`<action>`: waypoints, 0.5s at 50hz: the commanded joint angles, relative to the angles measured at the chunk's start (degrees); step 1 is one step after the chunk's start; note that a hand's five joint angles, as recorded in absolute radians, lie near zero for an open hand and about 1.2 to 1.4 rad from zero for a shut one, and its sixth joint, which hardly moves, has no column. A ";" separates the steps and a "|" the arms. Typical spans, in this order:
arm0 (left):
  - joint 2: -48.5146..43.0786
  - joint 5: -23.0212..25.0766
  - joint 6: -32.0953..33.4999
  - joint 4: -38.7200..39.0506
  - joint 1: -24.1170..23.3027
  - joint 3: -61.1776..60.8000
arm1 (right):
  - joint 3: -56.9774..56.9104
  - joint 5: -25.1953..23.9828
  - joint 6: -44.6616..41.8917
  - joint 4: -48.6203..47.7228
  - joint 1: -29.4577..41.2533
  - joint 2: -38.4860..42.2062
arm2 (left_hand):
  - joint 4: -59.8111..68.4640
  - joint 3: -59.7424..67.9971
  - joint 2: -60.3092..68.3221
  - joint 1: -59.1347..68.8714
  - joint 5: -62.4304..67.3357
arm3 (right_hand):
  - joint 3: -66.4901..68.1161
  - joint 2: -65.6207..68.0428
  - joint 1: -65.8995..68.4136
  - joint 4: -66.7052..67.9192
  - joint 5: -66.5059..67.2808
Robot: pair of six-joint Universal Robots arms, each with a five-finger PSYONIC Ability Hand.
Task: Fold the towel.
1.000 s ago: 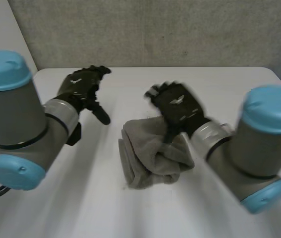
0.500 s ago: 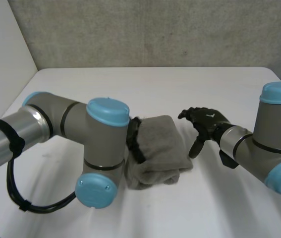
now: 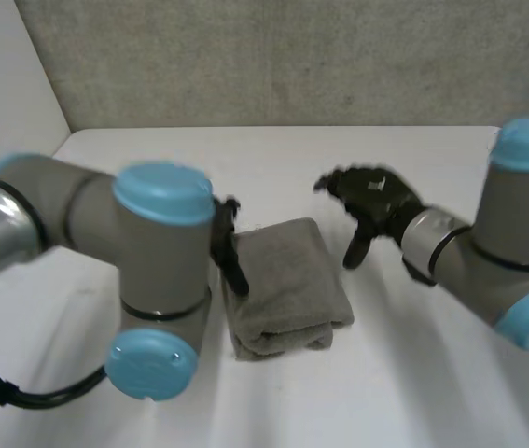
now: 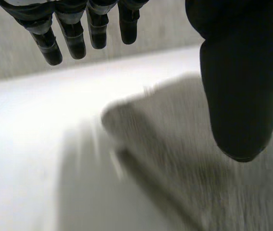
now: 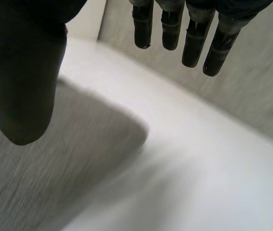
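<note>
A grey towel (image 3: 285, 285) lies folded into a thick bundle in the middle of the white table (image 3: 404, 392). My left hand (image 3: 228, 245) is at the towel's left edge, mostly behind its own arm. In the left wrist view its fingers (image 4: 73, 33) are straight and spread, apart from the thumb (image 4: 242, 82), with the towel (image 4: 208, 159) below and nothing held. My right hand (image 3: 373, 200) hovers to the right of the towel, off the cloth. The right wrist view shows its fingers (image 5: 194, 33) straight and its thumb (image 5: 23, 72) wide of them above the towel's corner (image 5: 54, 159).
The left arm's elbow (image 3: 157, 289) stands close to the towel's left side. A grey wall (image 3: 292, 56) runs behind the table's far edge. The right arm (image 3: 507, 271) sits at the table's right side.
The left arm has swung in across the table and now stands by the towel's left edge. My right hand has come off the towel and moved away to the right. The towel lies flatter.
</note>
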 commanded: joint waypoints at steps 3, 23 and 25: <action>18.31 1.58 1.82 -2.30 8.52 2.01 | -2.78 10.74 4.80 -0.04 -0.38 -12.58 | 0.61 0.68 0.70 0.99 -1.18 | -3.72 -4.37 -2.64 -4.58 -3.09; 26.34 12.22 5.17 -9.61 17.24 0.96 | -10.78 18.83 1.90 14.37 -4.68 -15.75 | 0.61 0.68 0.70 0.99 -1.18 | -3.72 -4.37 -2.64 -4.58 -3.09; 26.34 12.22 5.25 -9.96 16.80 0.87 | -10.87 18.83 1.90 14.37 -4.59 -15.75 | 0.61 0.68 0.70 0.99 -1.18 | -3.72 -4.37 -2.64 -4.58 -3.09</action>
